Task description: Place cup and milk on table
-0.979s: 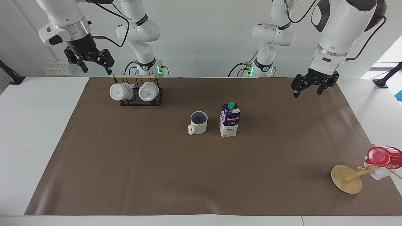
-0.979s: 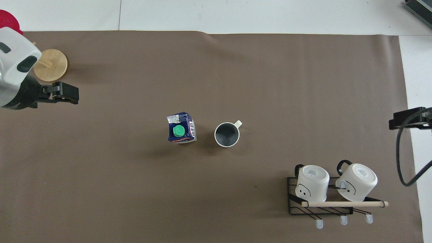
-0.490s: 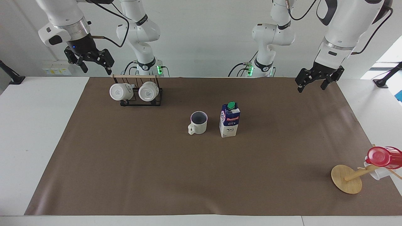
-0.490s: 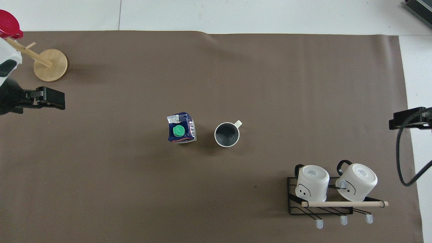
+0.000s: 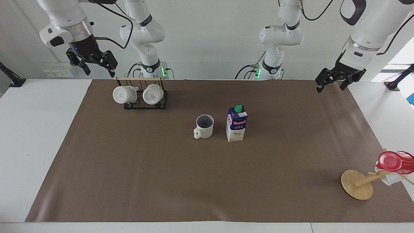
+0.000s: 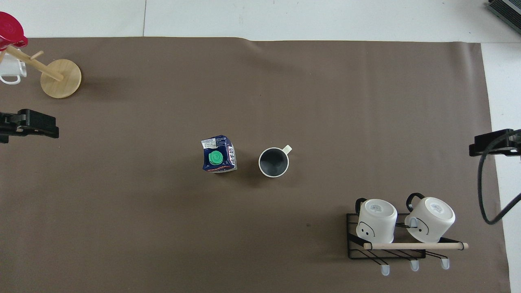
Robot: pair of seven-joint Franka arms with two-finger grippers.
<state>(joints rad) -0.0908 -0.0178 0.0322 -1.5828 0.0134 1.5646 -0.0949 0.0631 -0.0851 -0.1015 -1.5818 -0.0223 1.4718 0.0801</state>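
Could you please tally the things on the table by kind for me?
Mugs and cups: 5 (cream mug, two white mugs on the wire rack, red cup and white mug on the wooden stand)
Milk cartons: 1
Wire racks: 1
Wooden stands: 1
Total: 8

cup point(image 5: 204, 126): cream, dark inside | milk point(image 5: 236, 124): blue-white, red band, green cap | table point(image 5: 207, 161): brown mat

One cream ribbed cup point(image 5: 204, 126) and one milk carton point(image 5: 236, 123) stand on the one brown-matted table point(image 5: 129, 181). Two white mugs point(image 5: 138, 94) hang on one black rack point(image 5: 145, 104) — and one wooden mug tree point(image 5: 359, 184) carries one red cup point(image 5: 393, 161) and one more white cup point(image 6: 9, 70). Two grippers — left point(image 5: 336, 82), right point(image 5: 92, 63).
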